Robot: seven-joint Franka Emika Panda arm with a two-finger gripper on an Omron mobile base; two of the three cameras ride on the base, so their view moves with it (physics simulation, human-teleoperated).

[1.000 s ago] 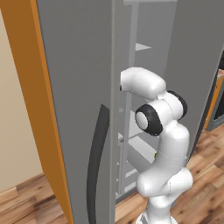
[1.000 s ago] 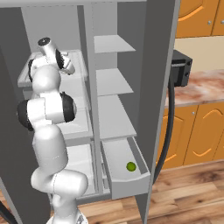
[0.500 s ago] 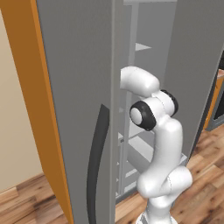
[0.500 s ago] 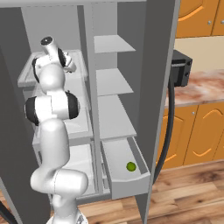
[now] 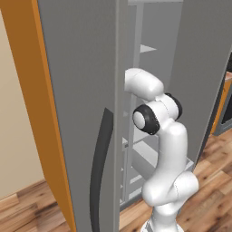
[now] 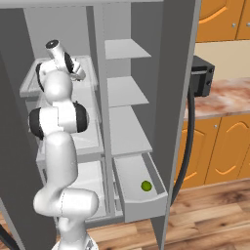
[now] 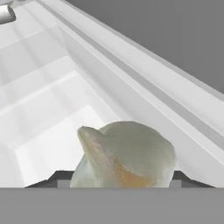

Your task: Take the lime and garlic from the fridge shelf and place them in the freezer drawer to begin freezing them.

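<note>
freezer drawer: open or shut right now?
Open. In the right base view the freezer drawer stands pulled out from the cabinet's bottom right, its inside exposed, with the lime lying on its floor.

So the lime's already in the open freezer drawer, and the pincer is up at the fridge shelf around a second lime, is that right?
Not quite. At the fridge shelf the pincer sits around the garlic, a pale whitish bulb, as the hand view shows. The lime does lie in the open freezer drawer.

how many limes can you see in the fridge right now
1. The lime lies in the open freezer drawer at the bottom right of the fridge, toward its front. The arm hides part of the left-hand shelves, so another could be out of sight.
</note>
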